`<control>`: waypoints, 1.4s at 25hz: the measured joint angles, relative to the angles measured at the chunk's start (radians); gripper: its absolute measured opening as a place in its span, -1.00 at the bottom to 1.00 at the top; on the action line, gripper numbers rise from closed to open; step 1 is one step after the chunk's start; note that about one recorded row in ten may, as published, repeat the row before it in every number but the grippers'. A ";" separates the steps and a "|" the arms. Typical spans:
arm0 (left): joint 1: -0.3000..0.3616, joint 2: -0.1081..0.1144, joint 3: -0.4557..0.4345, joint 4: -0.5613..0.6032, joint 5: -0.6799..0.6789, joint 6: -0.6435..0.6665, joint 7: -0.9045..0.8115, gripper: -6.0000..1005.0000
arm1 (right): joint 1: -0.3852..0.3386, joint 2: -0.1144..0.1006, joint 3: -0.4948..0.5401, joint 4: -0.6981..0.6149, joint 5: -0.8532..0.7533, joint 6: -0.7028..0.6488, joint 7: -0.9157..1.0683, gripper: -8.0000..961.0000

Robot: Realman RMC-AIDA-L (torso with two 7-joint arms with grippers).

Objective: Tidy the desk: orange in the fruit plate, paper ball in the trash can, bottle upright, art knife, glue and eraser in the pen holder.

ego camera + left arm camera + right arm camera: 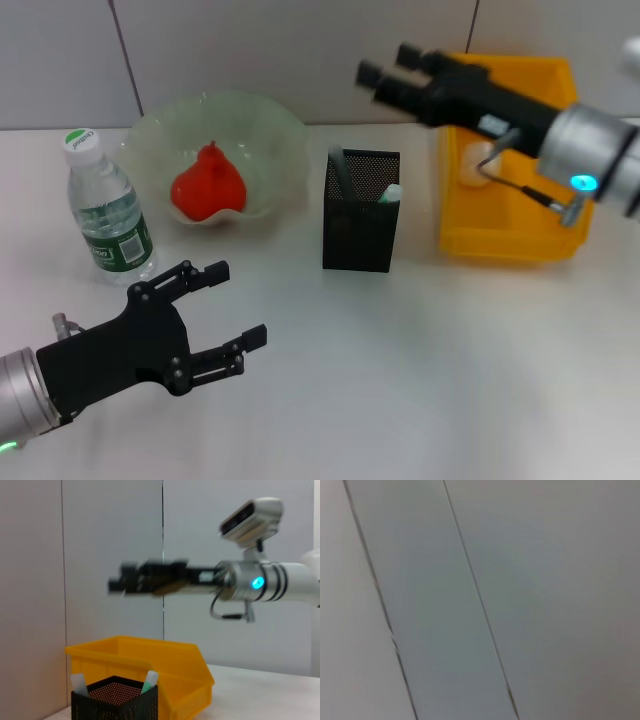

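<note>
The bottle point(102, 205) stands upright at the left. A red-orange fruit, the orange point(208, 185), lies in the glass fruit plate point(285, 140). The black mesh pen holder point(361, 215) point(115, 700) holds a grey art knife point(340, 170) and a green-and-white glue point(390, 193) point(149, 680). A pale lump, probably the paper ball point(476, 165), sits in the yellow trash can point(500, 240) point(145, 662). I cannot see the eraser. My left gripper point(241, 302) hovers open in front of the bottle. My right gripper point(385, 62) point(120, 582) hangs open and empty, high above the pen holder.
Grey wall panels close the back of the desk. The right wrist view shows only that wall. Bare white desk lies in front of the pen holder and the trash can.
</note>
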 joint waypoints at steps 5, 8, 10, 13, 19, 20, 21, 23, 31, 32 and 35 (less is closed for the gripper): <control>0.000 0.000 0.011 -0.005 0.005 0.012 -0.027 0.69 | -0.105 -0.004 0.023 0.057 0.078 -0.188 -0.008 0.60; 0.000 0.001 0.021 -0.006 0.009 0.016 -0.049 0.69 | -0.158 -0.025 0.066 0.037 0.072 -0.353 0.019 0.60; 0.000 0.003 0.037 0.000 0.035 0.016 -0.087 0.69 | -0.186 -0.057 0.077 -0.007 0.065 -0.462 0.034 0.60; -0.002 0.007 0.038 0.005 0.062 0.019 -0.112 0.69 | -0.201 -0.122 0.073 -0.104 0.018 -0.608 0.035 0.60; -0.019 0.029 0.040 0.008 0.135 0.041 -0.168 0.69 | -0.195 -0.162 0.077 -0.154 -0.271 -0.706 0.016 0.60; -0.029 0.054 0.040 0.016 0.155 0.076 -0.218 0.69 | -0.195 -0.160 0.077 -0.152 -0.309 -0.706 0.015 0.60; -0.032 0.063 0.040 0.017 0.157 0.084 -0.231 0.69 | -0.194 -0.156 0.077 -0.152 -0.348 -0.700 0.014 0.60; -0.036 0.075 0.040 0.018 0.159 0.096 -0.249 0.69 | -0.188 -0.146 0.078 -0.155 -0.420 -0.674 0.004 0.60; -0.069 0.082 0.040 0.029 0.242 0.107 -0.288 0.69 | -0.192 -0.096 0.084 -0.159 -0.535 -0.578 -0.097 0.60; -0.073 0.081 0.040 0.029 0.250 0.107 -0.291 0.69 | -0.192 -0.095 0.084 -0.158 -0.538 -0.574 -0.103 0.60; -0.086 0.079 0.040 0.030 0.264 0.106 -0.296 0.69 | -0.191 -0.094 0.084 -0.158 -0.540 -0.565 -0.115 0.60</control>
